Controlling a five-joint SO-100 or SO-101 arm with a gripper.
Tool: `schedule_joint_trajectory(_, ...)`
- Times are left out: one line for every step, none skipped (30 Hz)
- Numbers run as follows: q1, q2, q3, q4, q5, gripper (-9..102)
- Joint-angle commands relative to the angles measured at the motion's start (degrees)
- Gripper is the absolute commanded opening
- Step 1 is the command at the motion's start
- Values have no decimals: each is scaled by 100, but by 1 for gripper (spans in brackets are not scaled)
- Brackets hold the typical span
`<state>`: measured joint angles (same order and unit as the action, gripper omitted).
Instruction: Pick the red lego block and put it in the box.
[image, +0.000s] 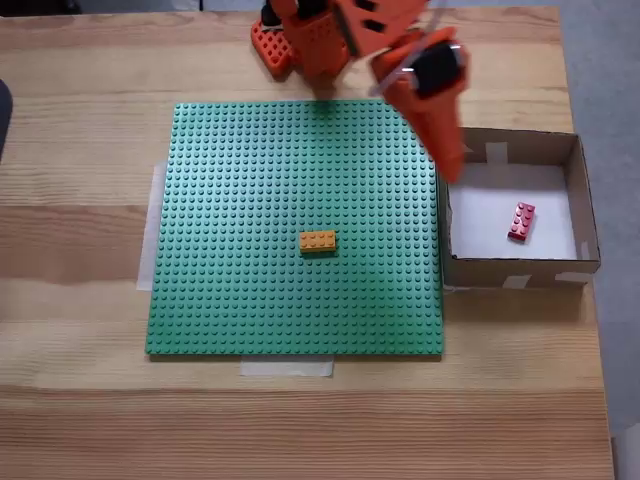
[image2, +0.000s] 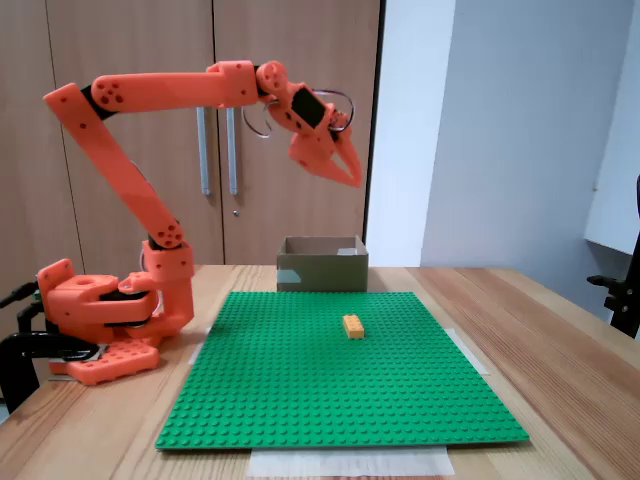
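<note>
The red lego block (image: 521, 221) lies on the white floor of the box (image: 588, 215), toward its right side, tilted a little. In a fixed view from the side, the cardboard box (image2: 322, 270) stands behind the green plate and its walls hide the block. My orange gripper (image: 452, 168) hangs in the air over the box's left rim, well above it, pointing downward (image2: 352, 178). Its jaws look shut with nothing between them.
A yellow-orange brick (image: 318, 241) sits near the middle of the green studded baseplate (image: 250, 180), which is taped to the wooden table. The arm's base (image2: 100, 320) stands at the table's far edge. Wooden cabinet doors (image2: 215, 120) are behind.
</note>
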<state>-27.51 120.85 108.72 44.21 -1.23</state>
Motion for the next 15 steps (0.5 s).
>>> schedule_joint_trajectory(606, 387, -149, -105, 255, -1)
schedule_joint_trajectory(817, 404, -167, -132, 360, -1)
schedule_joint_trajectory(1020, 422, -176, -158, 404, -1)
schedule_joint_trajectory(1230, 466, -167, -202, 501, -1)
schedule_joint_trajectory(1433, 501, -167, -202, 633, -1)
schedule_joint_trajectory(1591, 519, -167, -193, 650, -1)
schedule_joint_trajectory(1749, 545, -158, -202, 703, -1)
schedule_joint_trajectory(1881, 589, -149, -176, 756, -1)
schedule_joint_trajectory(1986, 633, -141, -123, 756, -1)
schedule_joint_trajectory(2092, 712, -97, -114, 756, -1)
schedule_joint_trajectory(2188, 817, -9, -123, 809, -1)
schedule_joint_trajectory(2250, 914, 97, -141, 747, -1)
schedule_joint_trajectory(2303, 1037, 211, -167, 659, -1)
schedule_joint_trajectory(2364, 1169, 334, -185, 624, -1)
schedule_joint_trajectory(2408, 1301, 457, -185, 554, -1)
